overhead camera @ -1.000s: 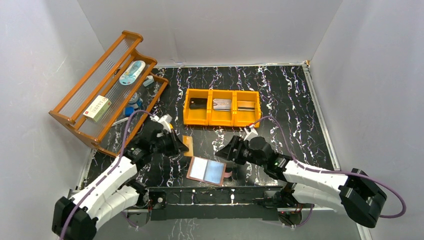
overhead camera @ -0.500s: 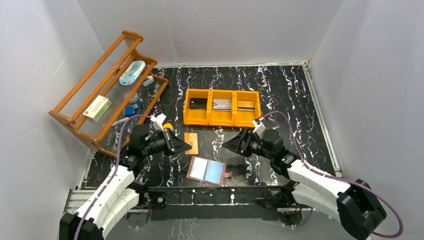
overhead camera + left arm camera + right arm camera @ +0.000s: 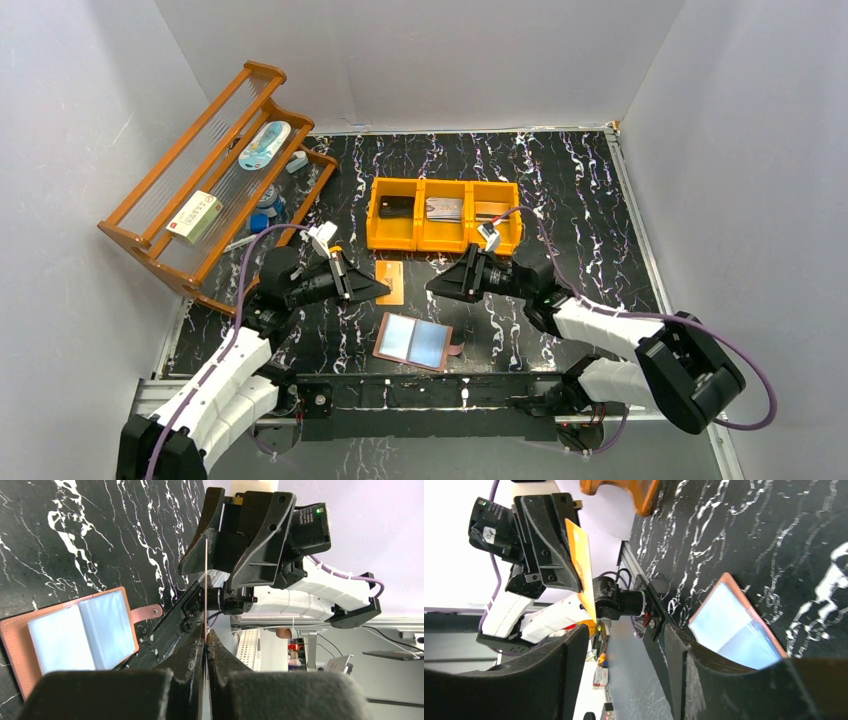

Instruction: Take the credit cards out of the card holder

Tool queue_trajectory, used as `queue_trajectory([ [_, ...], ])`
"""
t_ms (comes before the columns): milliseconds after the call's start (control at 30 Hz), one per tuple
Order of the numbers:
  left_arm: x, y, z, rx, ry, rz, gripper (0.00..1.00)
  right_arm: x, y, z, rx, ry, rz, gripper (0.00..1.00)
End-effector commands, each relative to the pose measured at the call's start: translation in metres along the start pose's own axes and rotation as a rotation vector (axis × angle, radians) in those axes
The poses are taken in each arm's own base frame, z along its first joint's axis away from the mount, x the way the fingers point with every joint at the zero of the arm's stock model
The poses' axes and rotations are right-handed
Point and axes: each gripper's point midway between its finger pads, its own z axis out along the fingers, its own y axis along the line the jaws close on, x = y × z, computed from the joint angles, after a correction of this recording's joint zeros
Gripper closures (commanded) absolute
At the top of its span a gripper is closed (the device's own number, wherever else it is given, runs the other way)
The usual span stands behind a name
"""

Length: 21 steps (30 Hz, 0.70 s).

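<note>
Credit card [image 3: 390, 282]: orange, clenched face-up in left claw [image 3: 378, 290], apparently for handover. Right claw [image 3: 436, 285]: agape, just short. Card holder [image 3: 414, 341]: open on desk [image 3: 570, 200].

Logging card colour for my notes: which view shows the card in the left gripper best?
Top external: the orange card shows its full face. Right wrist catches it obliquely; left wrist sees only its edge.

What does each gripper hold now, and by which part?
Left gripper pinches an orange credit card by one edge; right gripper is open, holding nothing.
</note>
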Motion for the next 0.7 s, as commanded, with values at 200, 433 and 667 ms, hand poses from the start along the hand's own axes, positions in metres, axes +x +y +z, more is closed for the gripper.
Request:
queue_trajectory([
  [200,0.016,-0.019,0.009,0.072,0.078,0.021,1.00,0.008,0.075,0.021,-0.269,0.073,-0.119,0.40],
  [433,0.020,-0.026,0.014,0.111,0.088,0.013,1.00,0.013,0.081,0.030,-0.310,0.103,-0.084,0.49],
  [667,0.023,-0.028,0.015,0.148,0.088,-0.010,1.00,0.020,0.083,0.030,-0.360,0.126,-0.059,0.66],
])
